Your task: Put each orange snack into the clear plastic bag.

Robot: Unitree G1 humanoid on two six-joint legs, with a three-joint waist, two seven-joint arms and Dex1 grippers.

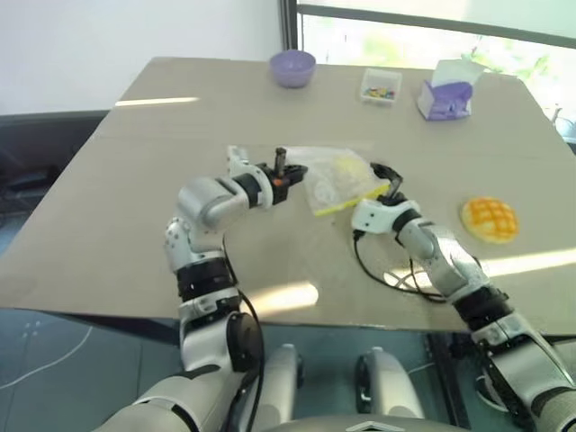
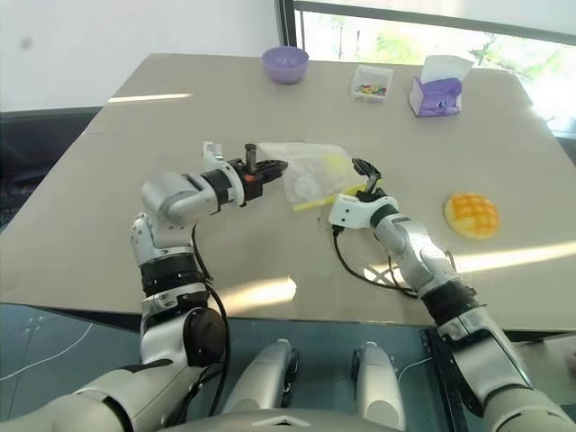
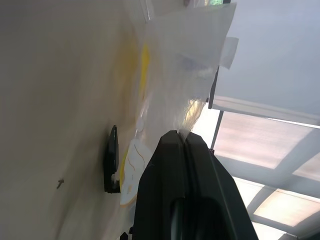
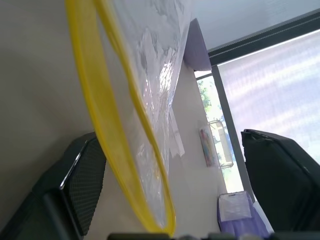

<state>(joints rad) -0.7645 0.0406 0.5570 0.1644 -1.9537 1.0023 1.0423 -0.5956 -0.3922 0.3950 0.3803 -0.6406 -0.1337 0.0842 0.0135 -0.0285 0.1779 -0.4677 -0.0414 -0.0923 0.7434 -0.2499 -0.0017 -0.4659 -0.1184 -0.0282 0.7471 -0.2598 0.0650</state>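
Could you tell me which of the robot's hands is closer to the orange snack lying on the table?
The right. The right hand is at the yellow-sealed edge of the clear plastic bag, with bare table between it and the orange snack. The left hand pinches the bag's far side, farther from the snack.

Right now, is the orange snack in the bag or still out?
Out. The orange snack lies on the table, apart from the clear plastic bag pinched by the left gripper.

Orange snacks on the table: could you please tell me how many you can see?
1: the orange snack lies on the table beside the robot's right arm. No other shows inside the crinkled plastic bag.
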